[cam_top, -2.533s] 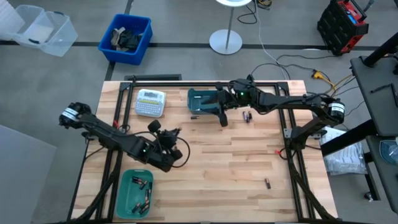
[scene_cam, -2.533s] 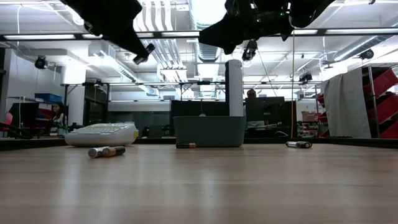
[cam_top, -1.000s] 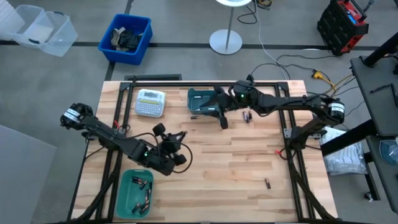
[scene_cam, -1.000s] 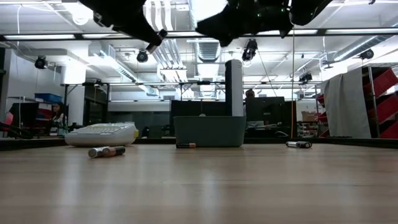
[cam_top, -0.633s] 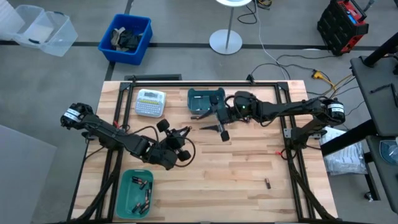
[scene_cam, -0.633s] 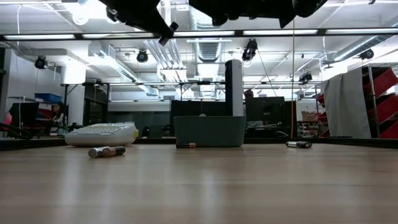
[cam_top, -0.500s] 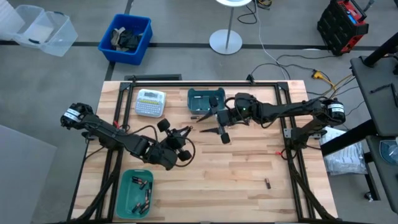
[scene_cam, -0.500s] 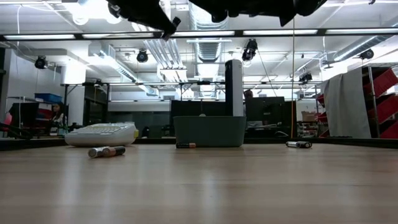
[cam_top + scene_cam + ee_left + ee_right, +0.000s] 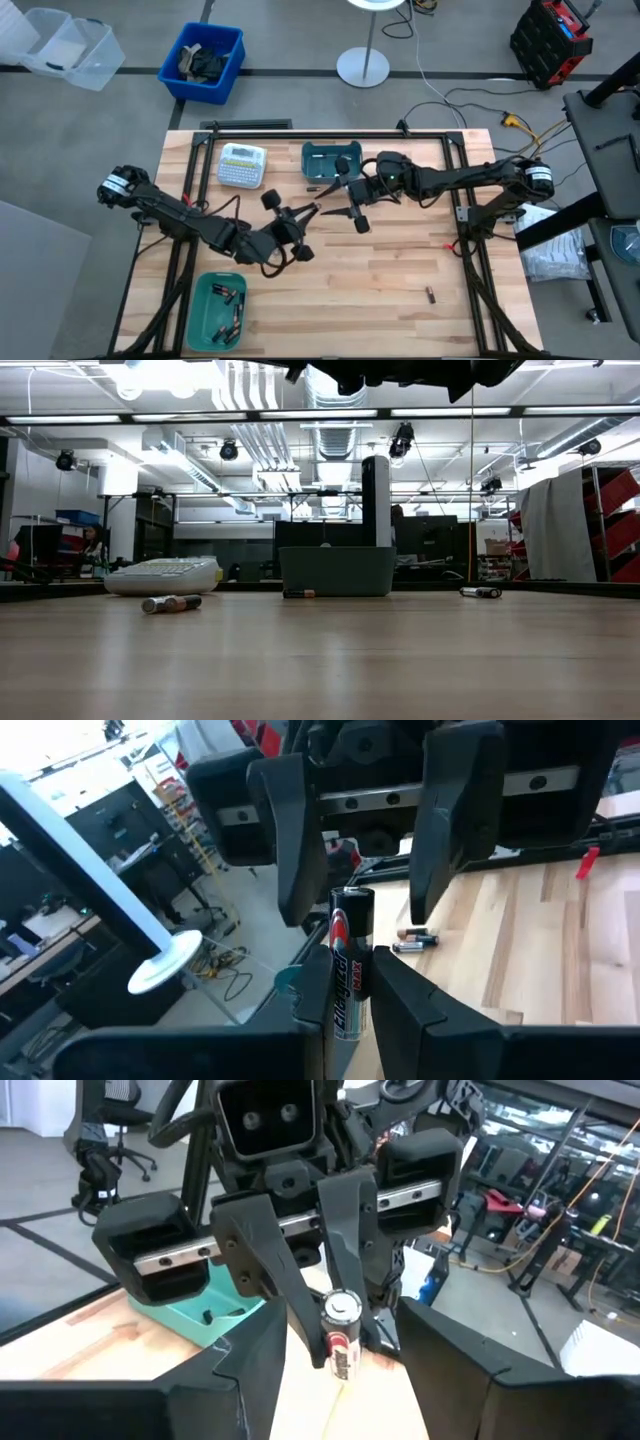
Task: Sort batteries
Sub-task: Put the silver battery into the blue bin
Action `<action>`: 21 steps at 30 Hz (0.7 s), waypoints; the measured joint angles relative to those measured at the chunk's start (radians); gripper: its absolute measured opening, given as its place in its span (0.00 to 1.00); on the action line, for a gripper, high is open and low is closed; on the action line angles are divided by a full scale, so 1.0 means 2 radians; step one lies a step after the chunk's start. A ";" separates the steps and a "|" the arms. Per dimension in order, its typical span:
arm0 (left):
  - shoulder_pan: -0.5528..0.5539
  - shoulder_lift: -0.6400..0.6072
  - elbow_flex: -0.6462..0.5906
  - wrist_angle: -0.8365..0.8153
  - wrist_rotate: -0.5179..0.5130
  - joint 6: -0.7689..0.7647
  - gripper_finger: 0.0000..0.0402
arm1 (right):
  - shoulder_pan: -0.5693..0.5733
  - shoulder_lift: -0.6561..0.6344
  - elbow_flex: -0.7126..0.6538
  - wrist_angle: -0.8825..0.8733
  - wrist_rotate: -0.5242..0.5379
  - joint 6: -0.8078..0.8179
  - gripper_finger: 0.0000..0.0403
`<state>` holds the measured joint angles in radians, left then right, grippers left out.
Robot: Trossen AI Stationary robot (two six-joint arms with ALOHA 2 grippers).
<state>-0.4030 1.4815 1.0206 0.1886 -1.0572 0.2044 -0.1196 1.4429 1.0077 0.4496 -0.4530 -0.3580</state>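
Note:
My left gripper (image 9: 305,213) hangs above the middle of the table, shut on one of the batteries (image 9: 348,965), a black-and-silver cylinder with a red mark. My right gripper (image 9: 340,205) faces it from the table's right and is open. Its two fingers (image 9: 292,850) stand on either side of the battery's free end (image 9: 343,1308), apart from it. More batteries lie on the wood (image 9: 397,186), (image 9: 430,294) and by the far teal bin (image 9: 312,187). Several lie in the near teal bin (image 9: 200,310). My left gripper pinches the battery between its two fingers (image 9: 400,995), on the lower part of the cylinder (image 9: 345,1010). The fingers lie along the battery and point toward the table's right. The battery's free end sticks out past the fingertips, and the battery is clear of the table.
A second teal bin (image 9: 330,160) stands at the far middle, and a white label-maker (image 9: 242,165) lies to its left. In the low view, loose batteries lie on the table (image 9: 170,603), (image 9: 480,592). The near right of the table is bare wood but for one loose battery.
My left gripper has carried the battery up and toward the table's right, to the right gripper. My right gripper has come away from the far teal bin toward the table's middle and now faces the left one.

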 joint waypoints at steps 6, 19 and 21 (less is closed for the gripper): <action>0.003 0.000 0.000 0.000 0.001 0.000 0.07 | 0.000 0.000 0.000 0.001 0.000 0.002 0.46; 0.014 0.002 0.000 0.028 0.037 -0.001 0.07 | 0.000 0.000 0.000 0.001 0.000 -0.001 0.39; 0.014 0.002 0.000 0.028 0.037 0.003 0.07 | 0.000 0.000 0.000 0.001 0.000 -0.001 0.37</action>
<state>-0.3748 1.4853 1.0199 0.2444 -0.9836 0.2098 -0.1200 1.4433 1.0077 0.4514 -0.4526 -0.3592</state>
